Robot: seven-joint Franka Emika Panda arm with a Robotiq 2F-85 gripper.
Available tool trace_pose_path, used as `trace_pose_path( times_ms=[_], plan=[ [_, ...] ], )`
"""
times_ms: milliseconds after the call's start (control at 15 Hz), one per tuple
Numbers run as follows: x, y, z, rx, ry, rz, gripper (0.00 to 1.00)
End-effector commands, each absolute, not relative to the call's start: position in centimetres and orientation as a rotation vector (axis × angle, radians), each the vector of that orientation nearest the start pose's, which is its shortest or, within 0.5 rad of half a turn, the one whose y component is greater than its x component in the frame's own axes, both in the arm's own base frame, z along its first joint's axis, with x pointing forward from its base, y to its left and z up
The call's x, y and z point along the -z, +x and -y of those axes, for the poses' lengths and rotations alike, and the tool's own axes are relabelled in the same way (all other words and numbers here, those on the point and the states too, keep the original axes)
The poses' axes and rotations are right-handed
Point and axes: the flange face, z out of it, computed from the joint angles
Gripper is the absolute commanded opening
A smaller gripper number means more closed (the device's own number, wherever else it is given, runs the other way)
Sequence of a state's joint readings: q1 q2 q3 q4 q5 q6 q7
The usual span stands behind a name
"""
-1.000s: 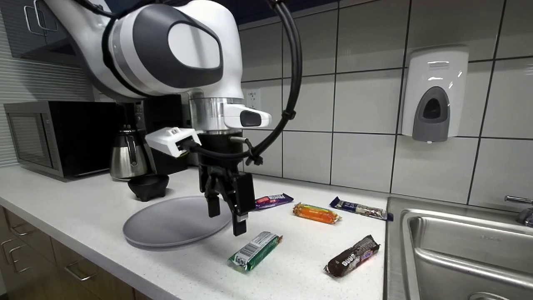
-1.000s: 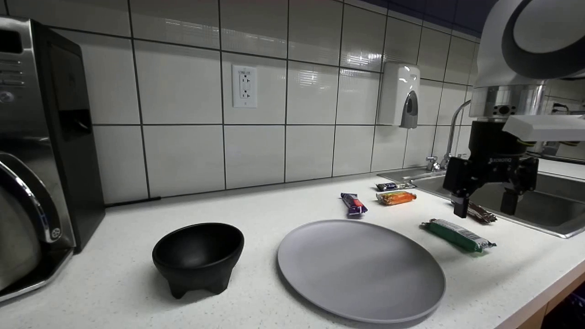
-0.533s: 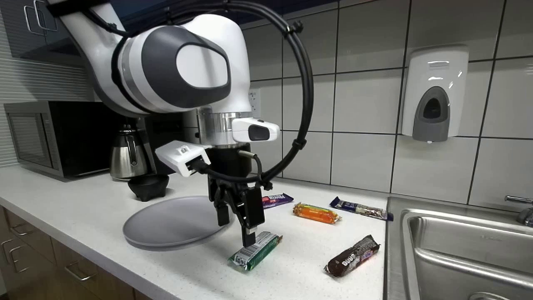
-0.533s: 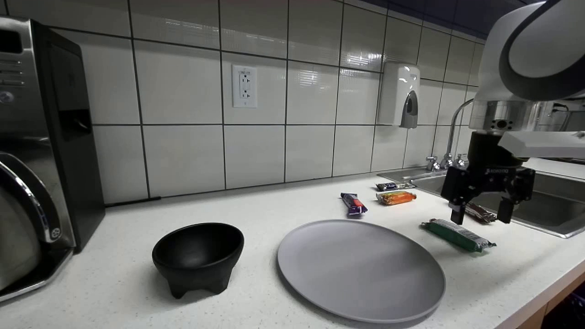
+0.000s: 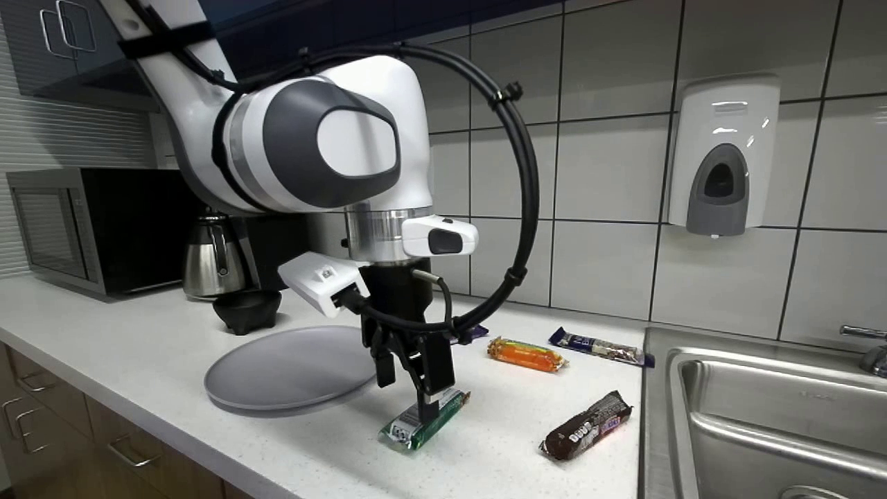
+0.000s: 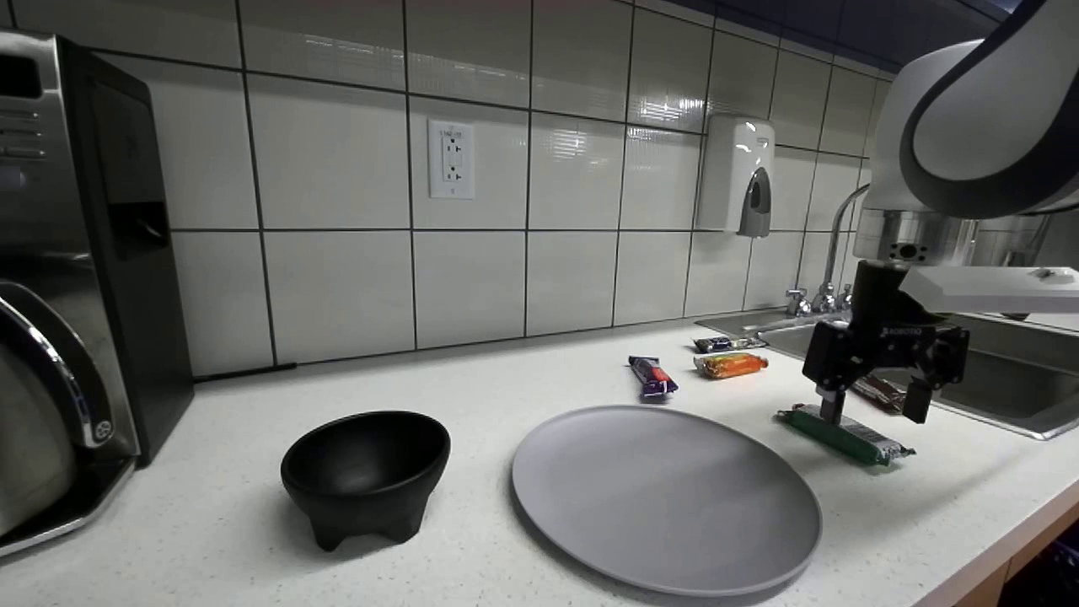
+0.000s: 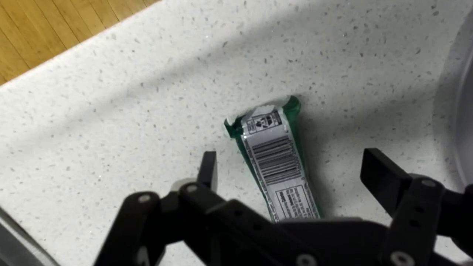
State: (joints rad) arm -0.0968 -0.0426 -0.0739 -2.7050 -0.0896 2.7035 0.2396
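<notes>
My gripper (image 5: pixel 407 396) is open and empty, pointing down just above a green wrapped bar (image 5: pixel 409 431) with a white barcode label. In the wrist view the bar (image 7: pixel 275 159) lies between the two spread fingers, slightly tilted, with room on both sides. Its near end is hidden by the gripper body. In an exterior view the gripper (image 6: pixel 874 411) has one finger in front of the bar (image 6: pixel 851 440). I cannot tell whether it touches. A grey round plate (image 6: pixel 666 497) lies beside the bar on the white counter.
An orange bar (image 5: pixel 527 355), a purple bar (image 6: pixel 652 377), a blue-and-white bar (image 5: pixel 599 348) and a brown bar (image 5: pixel 587 426) lie on the counter. A steel sink (image 5: pixel 675 416) borders it. A black bowl (image 6: pixel 362 472) stands past the plate. A tiled wall (image 5: pixel 610 166) runs behind.
The gripper has come down steadily, shifting right in an exterior view, from above the counter to the green bar. It has stayed open. The bars, plate and bowl have not moved.
</notes>
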Motion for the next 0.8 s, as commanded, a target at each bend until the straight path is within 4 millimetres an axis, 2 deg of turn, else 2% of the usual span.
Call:
trace_pose_path(
  times_ms=[0,533,600,667,733],
  plan=[
    [-24.0,42.1,7.6,0.071,-3.149,-0.510,1.00],
    [-22.9,44.5,8.2,0.049,-3.154,-0.517,1.00],
    [-22.7,44.8,8.2,0.049,-3.155,-0.517,0.75],
    [-22.6,45.0,8.2,0.048,-3.155,-0.515,0.74],
    [-22.5,45.2,8.2,0.047,-3.155,-0.514,0.68]
  ],
)
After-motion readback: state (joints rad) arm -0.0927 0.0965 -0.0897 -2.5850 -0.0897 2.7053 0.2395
